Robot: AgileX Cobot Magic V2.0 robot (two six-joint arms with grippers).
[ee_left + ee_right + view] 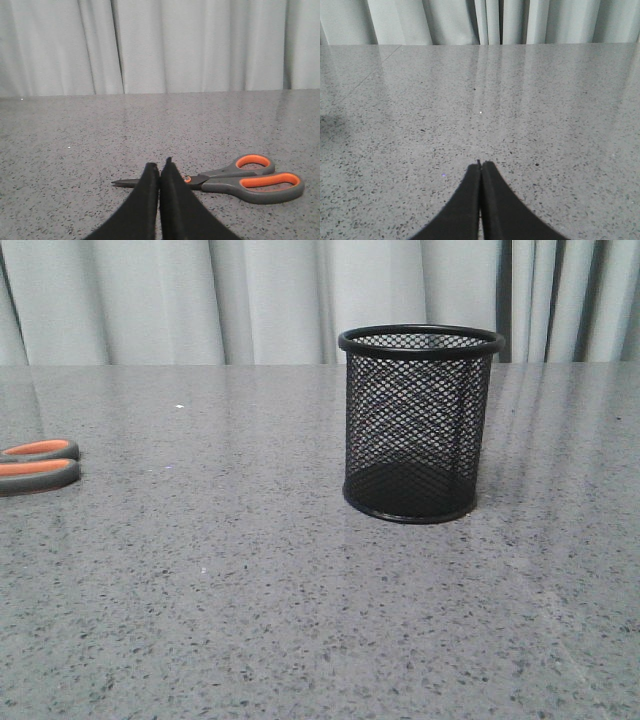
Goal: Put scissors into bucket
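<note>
The scissors (pixel 235 179) lie flat on the grey speckled table, grey handles with orange inlays, dark blades closed. In the front view only their handles (pixel 38 464) show at the left edge. The bucket (pixel 418 423), a black wire-mesh cup, stands upright right of centre and is empty. My left gripper (pixel 160 166) is shut and empty, its tips just in front of the blades near the orange pivot. My right gripper (pixel 481 164) is shut and empty over bare table. Neither gripper shows in the front view.
The grey speckled table (pixel 220 580) runs back to pale curtains (pixel 250 295) behind its far edge. A small white speck (pixel 179 406) lies on the table at the back left.
</note>
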